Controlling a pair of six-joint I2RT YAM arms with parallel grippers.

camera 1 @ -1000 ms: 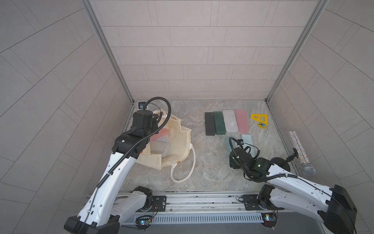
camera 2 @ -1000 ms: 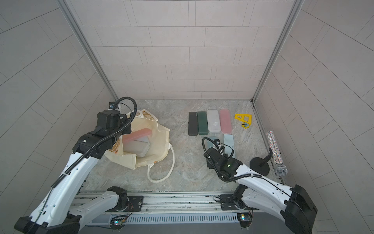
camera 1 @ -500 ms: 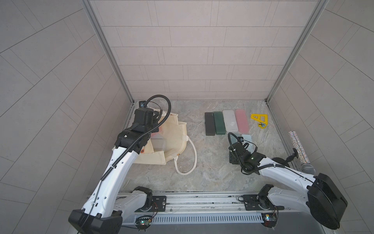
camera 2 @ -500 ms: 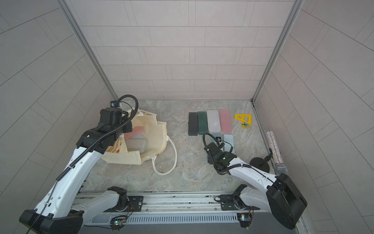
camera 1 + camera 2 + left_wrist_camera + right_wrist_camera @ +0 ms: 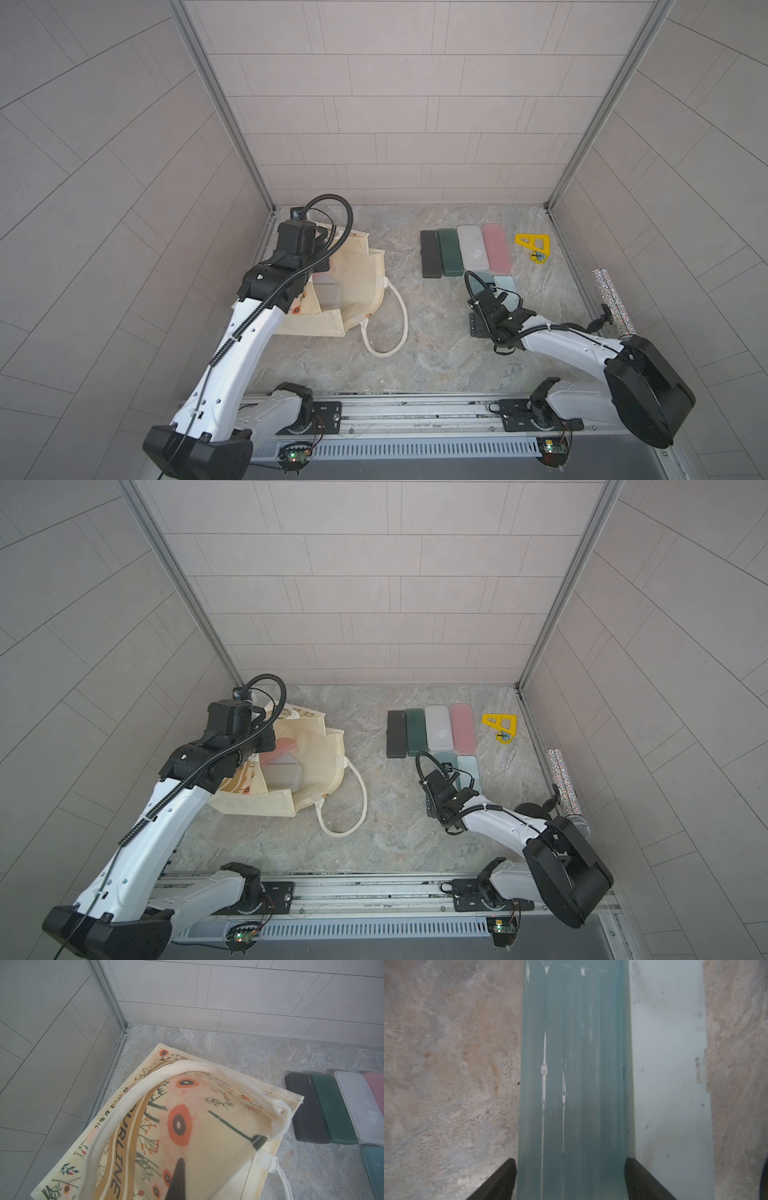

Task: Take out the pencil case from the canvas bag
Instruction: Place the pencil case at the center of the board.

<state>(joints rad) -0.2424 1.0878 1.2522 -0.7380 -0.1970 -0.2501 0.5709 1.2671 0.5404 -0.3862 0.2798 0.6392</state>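
Observation:
The canvas bag (image 5: 357,291), cream with orange flowers, lies at the left with its mouth open toward the middle. My left gripper (image 5: 180,1164) is shut on the bag's near wall; the fabric hides all but one dark finger. Inside the bag I see a pink pencil case (image 5: 284,746) and a pale translucent one (image 5: 282,773). My right gripper (image 5: 570,1162) is open, its fingertips on either side of a teal pencil case (image 5: 571,1064) lying flat on the floor beside a light blue case (image 5: 668,1064).
A row of black (image 5: 430,253), dark green (image 5: 451,252), white (image 5: 473,248) and pink (image 5: 496,247) cases lies at the back. A yellow triangle (image 5: 533,246) is to their right. A glittery microphone (image 5: 611,303) stands by the right wall. The bag's rope handle (image 5: 392,328) loops onto the floor.
My right gripper has edged toward the back wall with the teal case and its jaws have widened. The bag has shifted and its rope handle has swung.

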